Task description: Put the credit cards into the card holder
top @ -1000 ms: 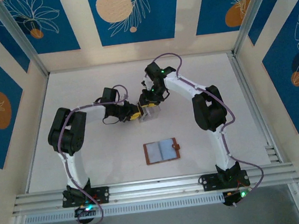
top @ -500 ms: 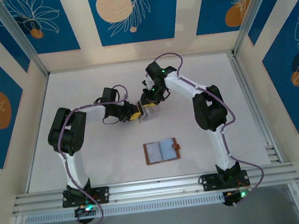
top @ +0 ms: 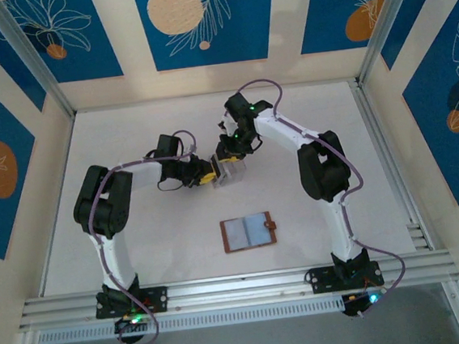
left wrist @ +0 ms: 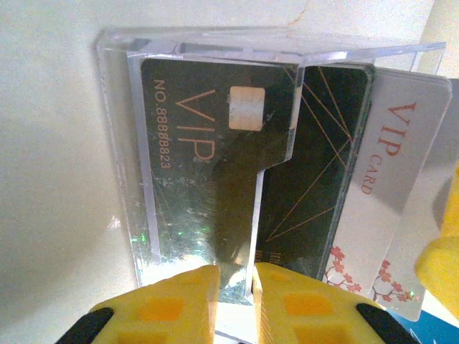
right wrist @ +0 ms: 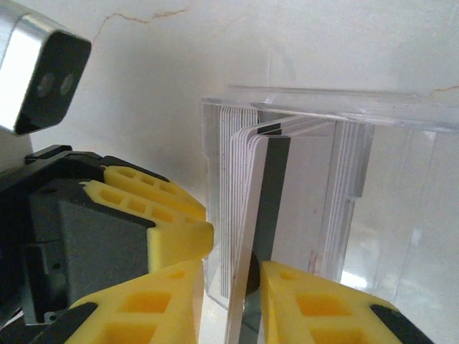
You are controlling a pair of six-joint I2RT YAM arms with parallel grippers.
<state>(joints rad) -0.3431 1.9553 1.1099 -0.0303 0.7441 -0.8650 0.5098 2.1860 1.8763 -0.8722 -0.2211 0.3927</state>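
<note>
Barely shifted from 1 s ago: right gripper still open around the cards inside the stand (left wrist: 115,143), left gripper part open at the stand's wall. Extraction probably yet to start; holder (top: 247,232) open, well apart from the stand, on its near side.

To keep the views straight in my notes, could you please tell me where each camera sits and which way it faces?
Top external: above and behind, looking down on the left arm, right arm and card holder.
Left wrist: faces the clear stand front-on; left gripper below.
Right wrist: faces the credit cards edge-on; right gripper below.
All three share the stand.
</note>
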